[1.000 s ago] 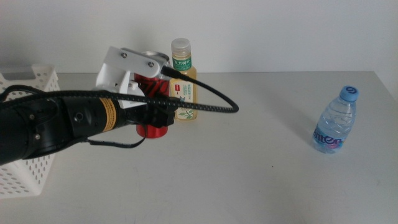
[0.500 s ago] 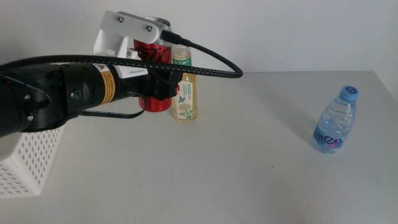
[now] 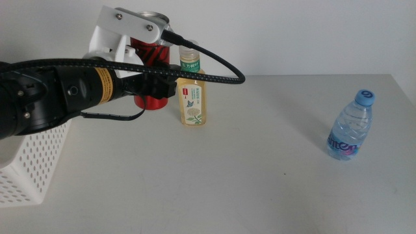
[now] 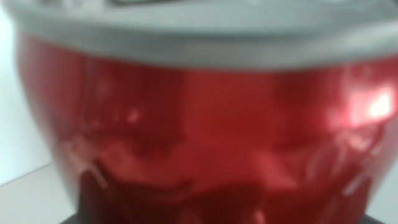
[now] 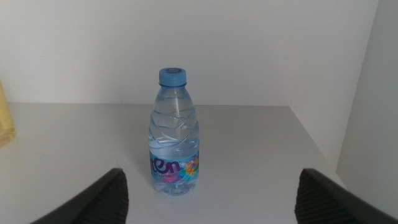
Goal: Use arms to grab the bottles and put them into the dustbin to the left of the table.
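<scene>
Left arm has the can up off the table

The left gripper [image 3: 156, 88] grips the red soda can [image 3: 151, 71] mid-body above the table [image 3: 260, 169], near the dustbin [image 3: 32, 162]; probably light, thin-walled, slippery. The right gripper [image 5: 208, 193] waits spread wide facing the water bottle [image 5: 174, 134].

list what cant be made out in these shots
- Left gripper jaws: middle view, hidden by the arm and its white housing; left wrist view, filled by the blurred red soda can.
- Can's label: blurred, unreadable.
- White dustbin: middle view, cut by the edge and covered by the arm; inside unseen.
- Yellow tea bottle: label print too small.
- Right gripper, facing the water bottle: only fingertips show.
</scene>
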You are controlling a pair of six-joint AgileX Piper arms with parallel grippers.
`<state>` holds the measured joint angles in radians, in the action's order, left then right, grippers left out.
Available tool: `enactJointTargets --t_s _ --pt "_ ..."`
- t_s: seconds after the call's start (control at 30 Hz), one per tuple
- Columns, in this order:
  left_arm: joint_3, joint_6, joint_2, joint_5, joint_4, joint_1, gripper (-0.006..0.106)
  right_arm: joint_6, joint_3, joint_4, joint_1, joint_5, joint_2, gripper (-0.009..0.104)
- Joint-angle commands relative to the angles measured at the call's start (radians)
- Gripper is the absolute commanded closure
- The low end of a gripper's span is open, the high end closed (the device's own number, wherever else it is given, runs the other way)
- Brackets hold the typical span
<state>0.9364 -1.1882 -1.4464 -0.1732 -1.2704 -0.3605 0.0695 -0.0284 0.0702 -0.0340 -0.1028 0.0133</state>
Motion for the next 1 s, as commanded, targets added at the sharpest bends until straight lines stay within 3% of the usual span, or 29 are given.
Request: enactJointTargets --t_s 0.0,0.2,0.33,0.5,0.67,0.73,0.87,0.97 --pt "0.044 0.089 0.05 -0.017 0.112 0.011 0.102 0.009 0.01 -0.012 -0.005 0.083 0.022 0.001" --pt "0.045 0.265 0.05 0.036 0.269 0.014 0.102 0.009 0.01 -0.012 -0.005 0.083 0.022 0.001" --pt "0.08 0.389 0.05 0.165 0.429 0.022 0.102 0.009 0.01 -0.012 -0.005 0.083 0.022 0.001" --pt "0.153 0.548 0.053 0.28 0.708 0.059 0.102 0.009 0.01 -0.012 -0.005 0.083 0.022 0.001" --pt "0.25 0.943 0.042 0.562 1.01 0.123 0.102 0.009 0.01 -0.012 -0.005 0.083 0.022 0.001" --pt "0.294 1.066 0.032 0.654 1.087 0.154 0.102 0.009 0.01 -0.012 -0.005 0.083 0.022 0.001" --pt "0.385 1.159 0.012 0.811 1.182 0.237 0.102 0.009 0.01 -0.012 -0.005 0.083 0.022 0.001" --pt "0.466 1.167 -0.01 0.935 1.19 0.303 0.102 0.009 0.01 -0.013 -0.005 0.083 0.022 0.001"
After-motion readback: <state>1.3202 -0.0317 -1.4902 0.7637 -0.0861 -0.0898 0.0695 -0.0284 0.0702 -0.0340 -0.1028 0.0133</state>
